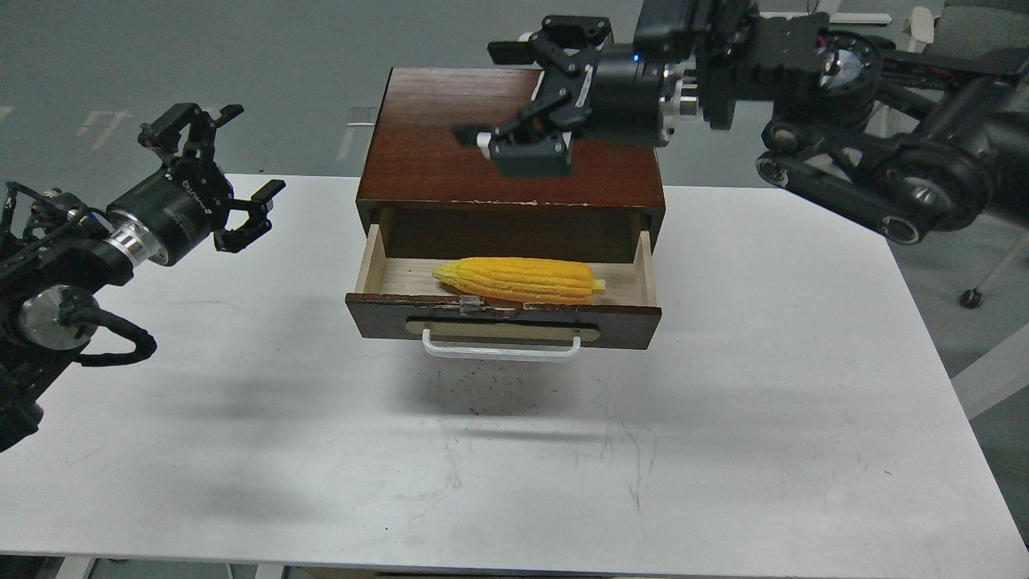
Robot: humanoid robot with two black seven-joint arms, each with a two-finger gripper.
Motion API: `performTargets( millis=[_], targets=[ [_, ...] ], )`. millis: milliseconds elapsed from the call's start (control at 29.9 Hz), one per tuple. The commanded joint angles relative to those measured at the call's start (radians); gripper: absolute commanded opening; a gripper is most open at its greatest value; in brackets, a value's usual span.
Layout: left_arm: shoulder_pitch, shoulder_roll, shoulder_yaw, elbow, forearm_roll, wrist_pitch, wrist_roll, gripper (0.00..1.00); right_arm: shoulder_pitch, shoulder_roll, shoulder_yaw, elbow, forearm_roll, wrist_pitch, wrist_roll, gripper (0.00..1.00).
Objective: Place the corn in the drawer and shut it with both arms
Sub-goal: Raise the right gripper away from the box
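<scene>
The yellow corn (518, 280) lies lengthwise inside the open drawer (502, 318), tip to the left, free of any gripper. The drawer is pulled out of the red-brown cabinet (482, 137), its white bar handle (500, 351) facing me. My right gripper (506, 96) is open and empty, raised above the cabinet top, well above the corn. My left gripper (217, 173) is open and empty, held above the table to the left of the cabinet.
The white table (723, 418) carries the cabinet at its far middle. The table's right edge drops off beyond the right arm (868, 161). A chair (981, 32) and grey floor lie behind.
</scene>
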Motion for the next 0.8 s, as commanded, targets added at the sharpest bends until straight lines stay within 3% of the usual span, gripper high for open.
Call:
performTargets(
  millis=[0,67,100,167,201,234,268,301,368,402,469,535,569,602,669,770],
  targets=[
    [-0.007,0.027,0.003,0.006,0.003,-0.002,-0.005,1.00,0.005,-0.022,0.014,-0.104,0.479,0.130,0.000,0.98],
    [-0.013,0.042,0.003,0.006,0.014,-0.002,-0.008,1.00,-0.003,-0.054,0.004,-0.175,0.807,0.201,-0.040,0.97],
    [-0.016,0.054,0.000,0.004,0.041,-0.002,-0.013,1.00,-0.009,-0.082,-0.001,-0.237,1.007,0.245,-0.086,0.97],
    [-0.020,0.073,-0.006,0.004,0.086,0.000,-0.019,1.00,-0.019,-0.103,-0.003,-0.313,1.186,0.302,-0.140,0.98],
    [-0.024,0.091,-0.008,0.003,0.144,0.000,-0.039,1.00,-0.045,-0.116,0.019,-0.383,1.345,0.387,-0.190,0.98],
    [-0.033,0.109,-0.009,-0.003,0.211,0.000,-0.079,1.00,-0.079,-0.126,0.025,-0.447,1.508,0.487,-0.235,0.98],
    [-0.039,0.117,-0.009,-0.005,0.245,0.000,-0.105,1.00,-0.098,-0.137,0.030,-0.477,1.593,0.507,-0.253,0.98],
    [-0.049,0.139,-0.009,-0.008,0.324,0.000,-0.167,1.00,-0.142,-0.163,0.043,-0.521,1.736,0.507,-0.289,0.98],
    [-0.052,0.166,-0.009,-0.019,0.417,0.000,-0.235,1.00,-0.193,-0.186,0.051,-0.540,1.857,0.507,-0.324,0.98],
    [-0.055,0.198,-0.009,-0.044,0.522,0.004,-0.292,1.00,-0.249,-0.201,0.060,-0.538,1.937,0.507,-0.353,0.98],
    [-0.056,0.234,-0.015,-0.098,0.675,0.062,-0.292,1.00,-0.318,-0.221,0.085,-0.538,2.011,0.507,-0.367,0.98],
    [-0.055,0.254,-0.002,-0.179,0.843,0.290,-0.292,1.00,-0.415,-0.228,0.123,-0.538,2.035,0.507,-0.367,0.98],
    [-0.055,0.254,-0.001,-0.180,0.844,0.291,-0.292,1.00,-0.415,-0.228,0.123,-0.538,2.035,0.507,-0.367,0.98],
    [-0.044,0.271,0.005,-0.233,0.924,0.405,-0.292,1.00,-0.459,-0.226,0.135,-0.538,2.034,0.507,-0.367,0.99],
    [-0.033,0.307,0.015,-0.325,1.041,0.510,-0.292,1.00,-0.512,-0.219,0.145,-0.538,2.031,0.507,-0.366,0.99],
    [-0.030,0.356,0.045,-0.478,1.137,0.535,-0.292,1.00,-0.539,-0.214,0.145,-0.538,2.029,0.507,-0.358,1.00]
  ],
)
